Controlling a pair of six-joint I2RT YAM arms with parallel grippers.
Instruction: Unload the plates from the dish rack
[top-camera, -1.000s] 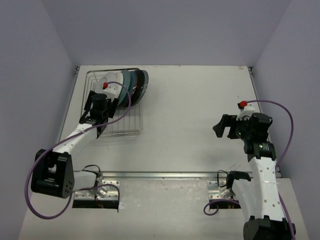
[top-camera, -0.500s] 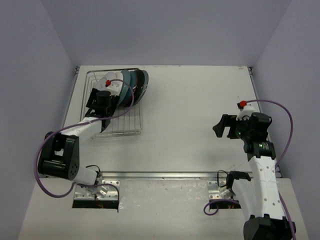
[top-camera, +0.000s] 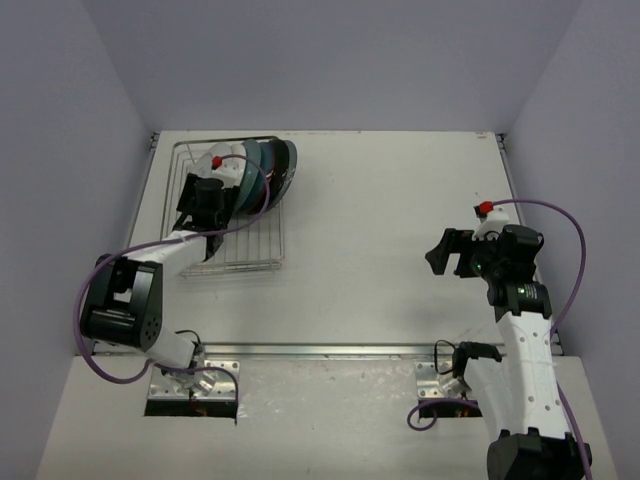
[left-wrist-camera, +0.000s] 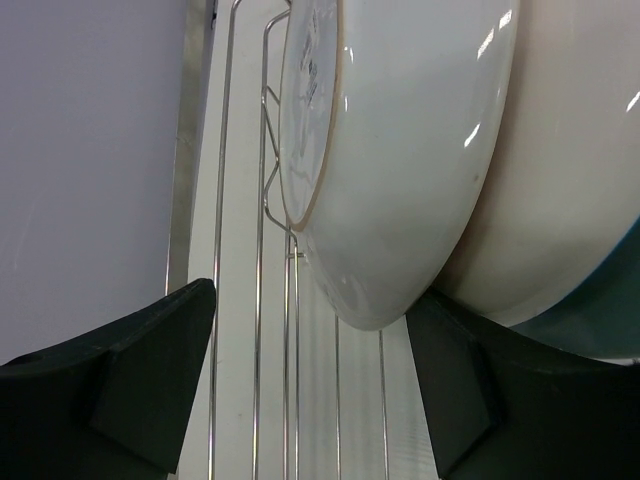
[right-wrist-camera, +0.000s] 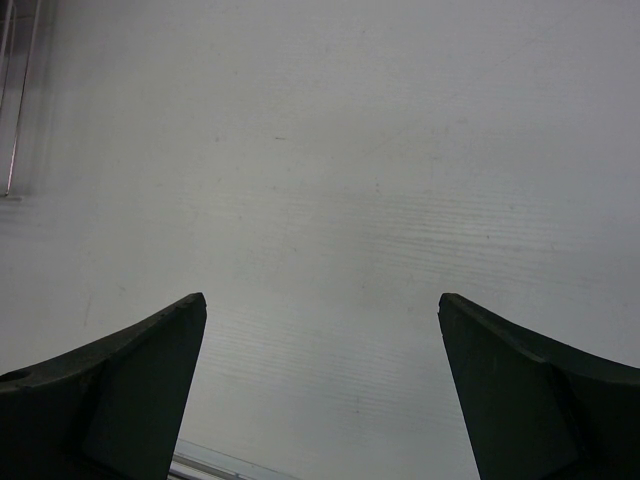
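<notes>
The silver wire dish rack (top-camera: 232, 245) lies at the table's far left. Several plates (top-camera: 262, 170) stand on edge at its far end. My left gripper (top-camera: 212, 186) reaches into the rack at the nearest plate. In the left wrist view this gripper (left-wrist-camera: 315, 335) is open, and the lower rim of a white plate (left-wrist-camera: 400, 150) hangs between its fingers. A second pale plate (left-wrist-camera: 575, 180) and a teal plate (left-wrist-camera: 612, 335) stand behind it. My right gripper (top-camera: 447, 253) is open and empty, hovering over bare table at the right (right-wrist-camera: 322, 300).
The rack's thin bars (left-wrist-camera: 258, 380) run under the left fingers. Its raised side wire (left-wrist-camera: 270, 150) is left of the white plate. A corner of the rack (right-wrist-camera: 12, 110) shows far off in the right wrist view. Walls close the table's back and sides.
My left gripper has moved farther up the rack toward the plates, bringing the white plate's rim between its fingers. The right arm has not moved.
</notes>
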